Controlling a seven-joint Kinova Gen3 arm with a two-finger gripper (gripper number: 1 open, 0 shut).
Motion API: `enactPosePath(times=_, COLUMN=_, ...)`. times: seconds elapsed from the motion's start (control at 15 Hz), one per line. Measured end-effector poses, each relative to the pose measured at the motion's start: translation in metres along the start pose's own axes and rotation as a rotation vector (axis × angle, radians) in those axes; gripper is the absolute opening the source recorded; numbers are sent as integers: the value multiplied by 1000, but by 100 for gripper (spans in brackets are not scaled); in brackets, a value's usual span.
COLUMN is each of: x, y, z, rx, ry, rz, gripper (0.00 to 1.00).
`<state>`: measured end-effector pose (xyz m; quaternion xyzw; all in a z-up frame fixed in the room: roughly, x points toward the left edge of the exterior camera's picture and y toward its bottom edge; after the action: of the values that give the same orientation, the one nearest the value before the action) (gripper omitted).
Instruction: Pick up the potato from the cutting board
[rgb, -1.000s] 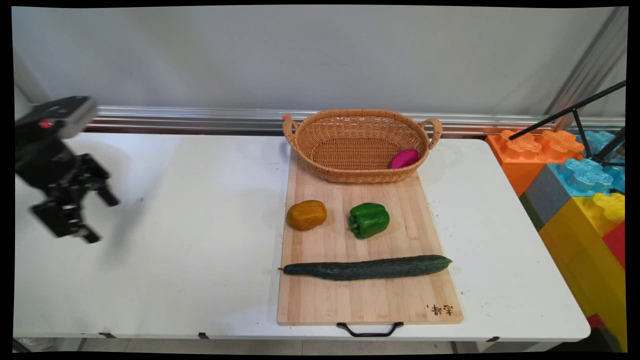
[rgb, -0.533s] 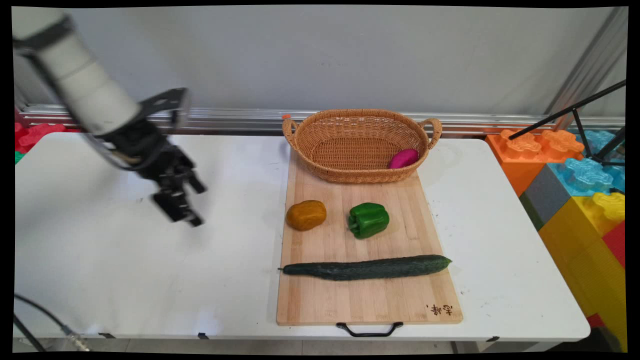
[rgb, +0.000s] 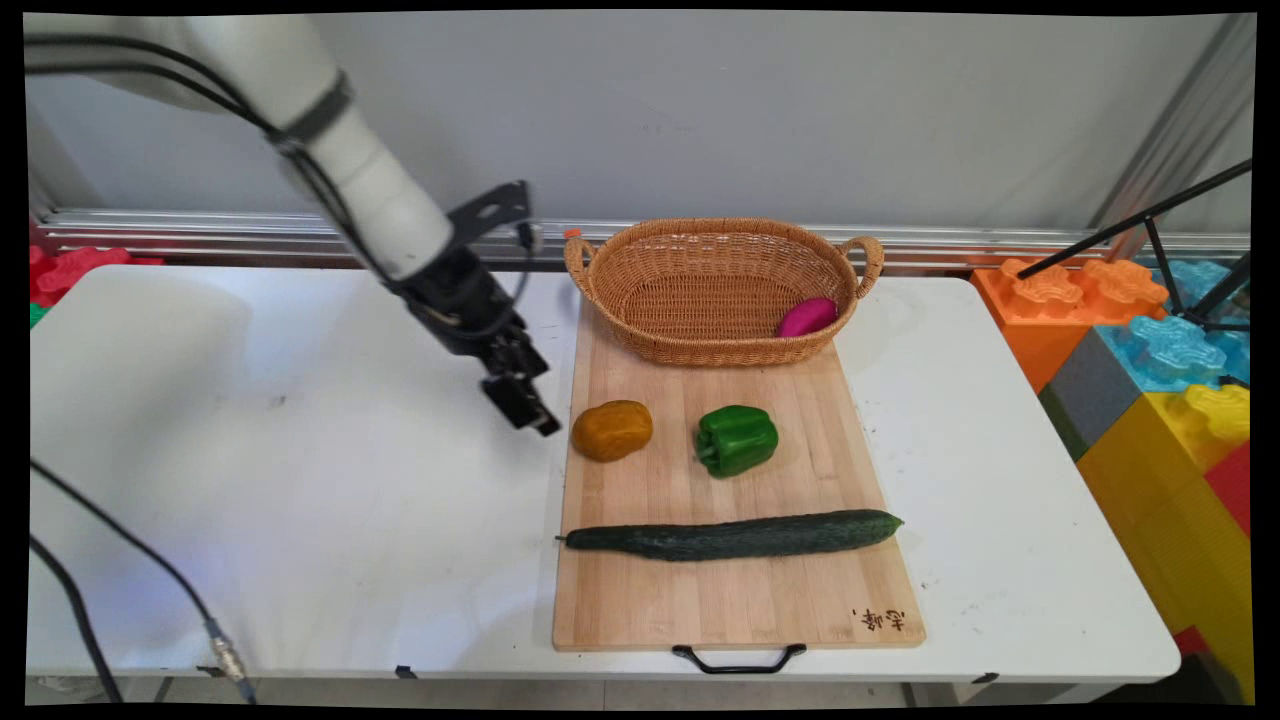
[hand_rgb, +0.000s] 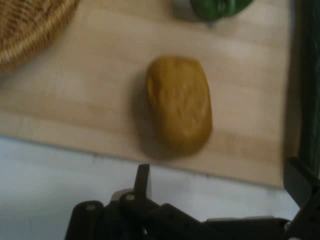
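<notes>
My gripper (rgb: 535, 402) hangs open just left of the wooden cutting board (rgb: 740, 605), close to a yellow-brown potato (rgb: 612, 430). In the hand view the potato (hand_rgb: 179, 104) lies on the board (hand_rgb: 75, 100) straight ahead of the open gripper (hand_rgb: 220, 185), a short way beyond its fingers (hand_rgb: 143, 180), which hold nothing. Right of the potato sits a green bell pepper (rgb: 737, 439), showing at the hand view's top edge (hand_rgb: 217, 7). A long dark cucumber (rgb: 735, 535) lies across the board's near half. A wicker basket (rgb: 640, 300) at the board's far end holds a magenta vegetable (rgb: 808, 317).
Big toy blocks in orange, blue and yellow (rgb: 1150, 340) stack off the table's right end, with a black tripod leg (rgb: 1180, 250) over them. Red blocks (rgb: 70, 270) lie at the far left. Black cables (rgb: 100, 560) hang over the table's near left.
The arm has swung from the table's far left to the right, bringing the gripper up beside the potato at the board's left edge. Nothing on the board has moved.
</notes>
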<state>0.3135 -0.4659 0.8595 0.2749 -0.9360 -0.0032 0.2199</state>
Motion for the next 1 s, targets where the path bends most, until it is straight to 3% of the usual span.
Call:
enactPosePath(times=0.27, x=11, y=-5, z=36, rx=16, ry=29, rz=-3, gripper=100)
enactPosePath(times=0.8, x=10, y=-11, z=97, rx=29, ry=54, rz=-20, gripper=100)
enactPosePath(times=0.87, x=10, y=-11, z=100, rx=31, ry=57, rz=-19, gripper=0)
enactPosePath(times=1.0, x=12, y=-11, z=105, rx=33, ry=60, rz=-14, gripper=0)
